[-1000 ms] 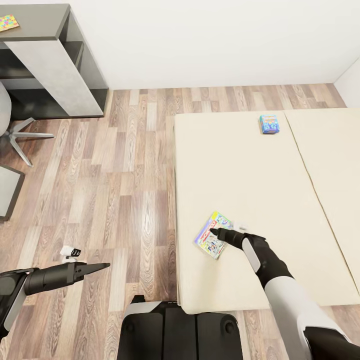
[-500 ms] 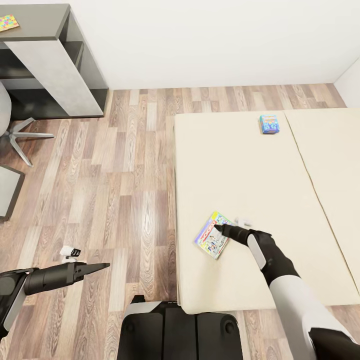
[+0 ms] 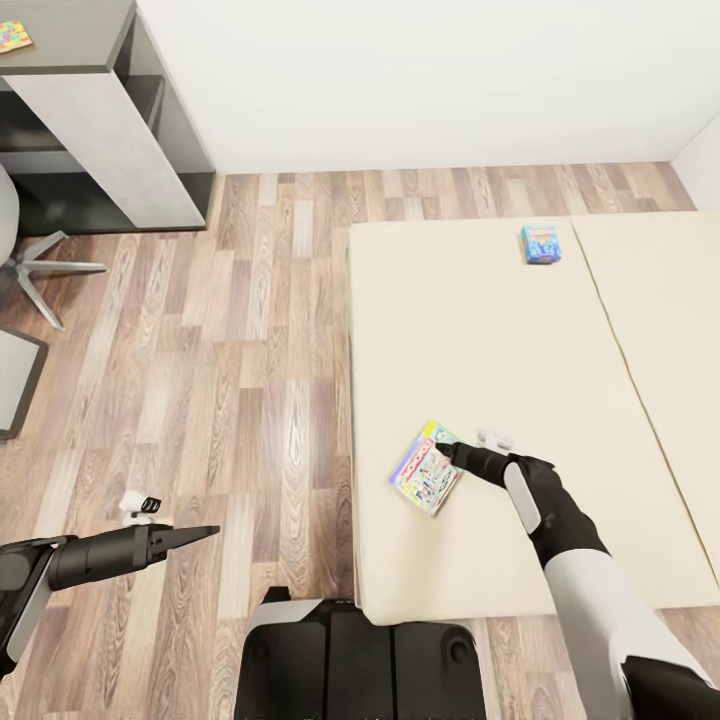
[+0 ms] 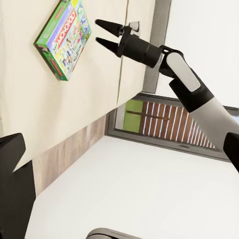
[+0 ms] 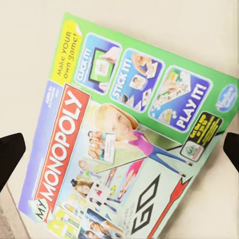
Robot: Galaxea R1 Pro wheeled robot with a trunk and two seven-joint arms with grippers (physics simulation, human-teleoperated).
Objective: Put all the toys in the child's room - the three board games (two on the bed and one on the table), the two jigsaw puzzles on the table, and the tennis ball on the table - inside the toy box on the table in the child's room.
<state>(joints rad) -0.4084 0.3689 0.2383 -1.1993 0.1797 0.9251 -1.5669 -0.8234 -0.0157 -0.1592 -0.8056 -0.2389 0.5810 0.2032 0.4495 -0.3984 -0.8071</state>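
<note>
Hovering with the right gripper [image 3: 447, 452] spread open at the edge of the green-edged board game [image 3: 426, 468] lying flat on the bed [image 3: 560, 380], lining up to grasp it.

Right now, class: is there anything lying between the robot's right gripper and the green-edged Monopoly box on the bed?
Nothing visible stands in the way. The right gripper hovers with open jaws at the edge of the Monopoly box, which lies flat on the bare bed. The small blue board game sits far off, near the bed's far edge.
</note>
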